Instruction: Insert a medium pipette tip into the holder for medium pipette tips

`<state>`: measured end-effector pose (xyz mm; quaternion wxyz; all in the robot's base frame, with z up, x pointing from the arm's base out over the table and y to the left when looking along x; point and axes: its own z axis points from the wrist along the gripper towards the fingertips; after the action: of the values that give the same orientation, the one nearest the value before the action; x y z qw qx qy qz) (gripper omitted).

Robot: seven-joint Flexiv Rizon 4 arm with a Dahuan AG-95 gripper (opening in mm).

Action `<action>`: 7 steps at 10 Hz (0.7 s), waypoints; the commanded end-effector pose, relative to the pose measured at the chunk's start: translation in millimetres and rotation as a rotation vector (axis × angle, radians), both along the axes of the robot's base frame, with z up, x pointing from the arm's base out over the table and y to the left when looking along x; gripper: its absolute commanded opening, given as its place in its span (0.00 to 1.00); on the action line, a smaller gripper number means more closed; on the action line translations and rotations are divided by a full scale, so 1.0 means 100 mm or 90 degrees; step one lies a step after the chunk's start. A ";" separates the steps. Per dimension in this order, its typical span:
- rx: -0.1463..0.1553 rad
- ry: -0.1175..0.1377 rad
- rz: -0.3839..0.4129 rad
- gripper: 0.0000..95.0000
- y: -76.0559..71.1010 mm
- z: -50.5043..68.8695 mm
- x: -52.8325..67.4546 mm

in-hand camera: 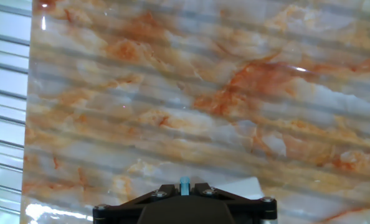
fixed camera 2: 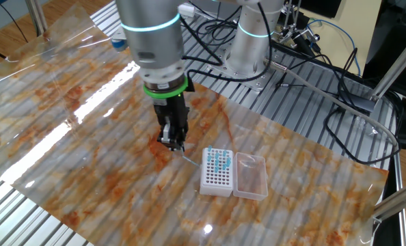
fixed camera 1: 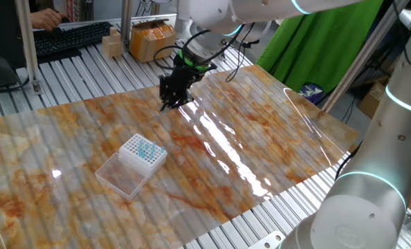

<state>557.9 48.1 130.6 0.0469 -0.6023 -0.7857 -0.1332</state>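
My gripper hangs over the marbled table, behind and to the right of the holder in this view. In the hand view a pale bluish medium pipette tip stands pinched between the two dark fingers, with the gripper shut on it. The holder is a small white rack with a grid of holes; a bunch of teal tips stands in it and a clear lid lies attached. In the other fixed view the gripper sits just left of the holder.
The table is covered by a glossy marbled sheet with glare streaks. Cardboard boxes and a keyboard stand beyond the far edge. Cables lie on the slatted frame behind the arm base.
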 end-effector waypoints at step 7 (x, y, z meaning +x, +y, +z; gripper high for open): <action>-0.069 -0.054 0.022 0.00 0.19 0.02 -0.09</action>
<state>549.0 67.8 131.8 -0.0159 -0.5840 -0.8034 -0.1155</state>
